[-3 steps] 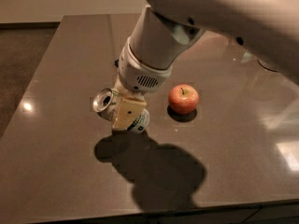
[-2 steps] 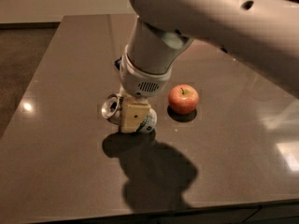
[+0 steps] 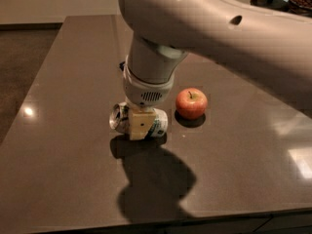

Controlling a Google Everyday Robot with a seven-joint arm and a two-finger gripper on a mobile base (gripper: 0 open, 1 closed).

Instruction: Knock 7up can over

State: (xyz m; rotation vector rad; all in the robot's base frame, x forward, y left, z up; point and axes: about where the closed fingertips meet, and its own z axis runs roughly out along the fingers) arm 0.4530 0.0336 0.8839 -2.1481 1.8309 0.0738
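The 7up can [image 3: 159,123] lies on its side on the dark table [image 3: 73,62], its silver top [image 3: 117,118] facing left. It is white with green markings. My gripper [image 3: 140,126] comes down at a slight tilt onto the can from above. A cream finger [image 3: 139,123] crosses the front of the can's body and the other one is hidden behind it. The jaws are opening around the can. The big white arm fills the upper part of the view.
A red apple [image 3: 191,103] stands just right of the can, a short gap away. The arm's shadow [image 3: 153,179] falls toward the table's front edge. Dark objects [image 3: 273,1] sit at the far right corner. The floor lies beyond the left edge.
The gripper and the can have shifted together slightly toward the front and right. The can has tipped from leaning to lying flat on its side.
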